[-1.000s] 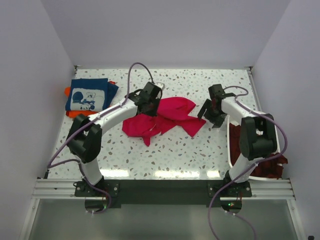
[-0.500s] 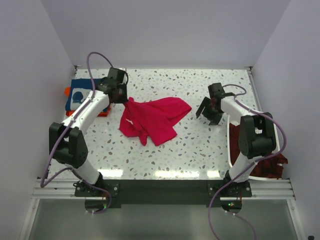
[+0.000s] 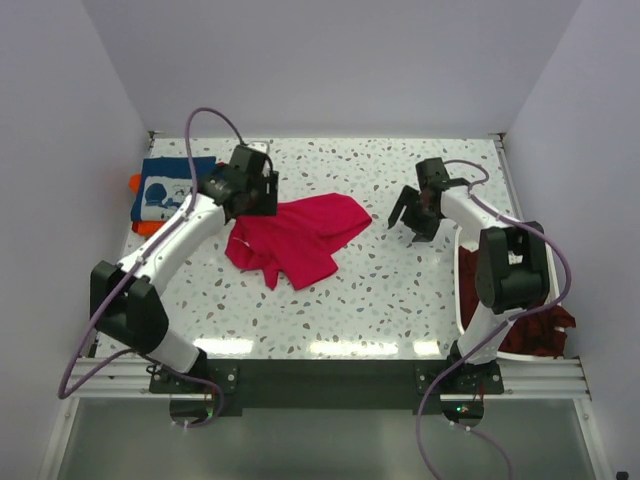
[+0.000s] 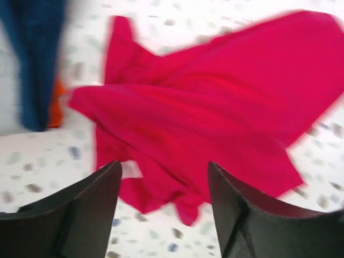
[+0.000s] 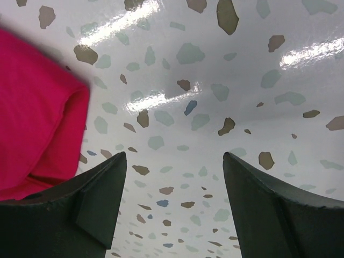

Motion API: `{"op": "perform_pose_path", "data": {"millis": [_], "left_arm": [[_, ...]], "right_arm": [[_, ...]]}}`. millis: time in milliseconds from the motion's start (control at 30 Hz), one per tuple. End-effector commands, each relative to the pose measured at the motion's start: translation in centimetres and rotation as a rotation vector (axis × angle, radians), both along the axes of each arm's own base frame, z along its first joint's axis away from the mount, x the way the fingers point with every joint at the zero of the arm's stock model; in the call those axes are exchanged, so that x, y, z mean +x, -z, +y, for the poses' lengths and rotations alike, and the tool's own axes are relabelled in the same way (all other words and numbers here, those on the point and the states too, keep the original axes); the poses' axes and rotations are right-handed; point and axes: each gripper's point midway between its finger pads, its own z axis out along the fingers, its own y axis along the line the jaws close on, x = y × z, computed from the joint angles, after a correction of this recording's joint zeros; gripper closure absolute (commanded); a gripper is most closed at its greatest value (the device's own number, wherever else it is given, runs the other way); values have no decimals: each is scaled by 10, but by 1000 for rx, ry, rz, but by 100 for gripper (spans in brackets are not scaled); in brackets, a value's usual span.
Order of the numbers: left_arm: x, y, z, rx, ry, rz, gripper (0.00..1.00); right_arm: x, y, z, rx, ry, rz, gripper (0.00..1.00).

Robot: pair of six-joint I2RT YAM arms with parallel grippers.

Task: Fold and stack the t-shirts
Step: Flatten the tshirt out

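Two claws, and both have nothing in them right now. We see the left claw (image 3: 255, 195) with its fingers spread apart, sitting over the edge of the crimson-pink t-shirt (image 3: 300, 235). From its own wrist camera the shirt fills most of the space between and beyond the fingertips, lying crumpled and loose on the speckled table (image 3: 400, 290), not folded. We can't see any cloth pinched between the fingers. Off to that claw's left sits the navy t-shirt (image 3: 170, 190) with the white print, folded. It lies on top of the orange t-shirt (image 3: 147, 228), which only peeks out around its edges.

The right claw (image 3: 412, 222) is spread wide too, tilted down toward bare table. The pink shirt's nearest edge lies just off to its left, near the fingers but not touching them as far as we can tell from its wrist view. Back behind that claw, toward the arm's base, is the white laundry basket (image 3: 458, 300) with the dark maroon t-shirts (image 3: 540, 335) bunched inside, and some maroon cloth hangs over the basket's right rim.
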Motion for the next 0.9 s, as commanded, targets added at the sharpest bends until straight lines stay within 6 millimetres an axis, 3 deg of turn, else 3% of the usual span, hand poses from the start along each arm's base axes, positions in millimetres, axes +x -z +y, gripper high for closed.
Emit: {"op": "perform_pose_path", "data": {"millis": [0,67,100,233,333,533,667,800,833,867], "left_arm": [[-47,-9,-63,-146,163,0,33],[-70,5,-85,-191,211,51,42],[-83,24,-89,-205,202,106,44],[-118,67,-110,-233,237,223,47],[-131,94,-117,-214,230,279,47],[-127,123,-108,-125,150,296,50],[-115,128,-121,-112,167,276,47],[-107,143,-121,-62,170,287,46],[-106,149,-119,-44,169,298,47],[-106,151,-119,-29,177,300,55]], "right_arm": [[8,-10,5,25,-31,-22,25],[8,-11,6,20,-43,-22,25],[8,-11,5,16,-50,-22,25],[9,-9,6,20,-73,-23,25],[9,-7,10,33,-96,-18,25],[9,-11,12,41,-140,-18,25],[4,-14,15,61,-145,-20,25],[-3,-11,16,69,-149,-15,25],[-6,-9,15,65,-149,-11,25],[-7,-9,14,65,-149,-12,25]]}}
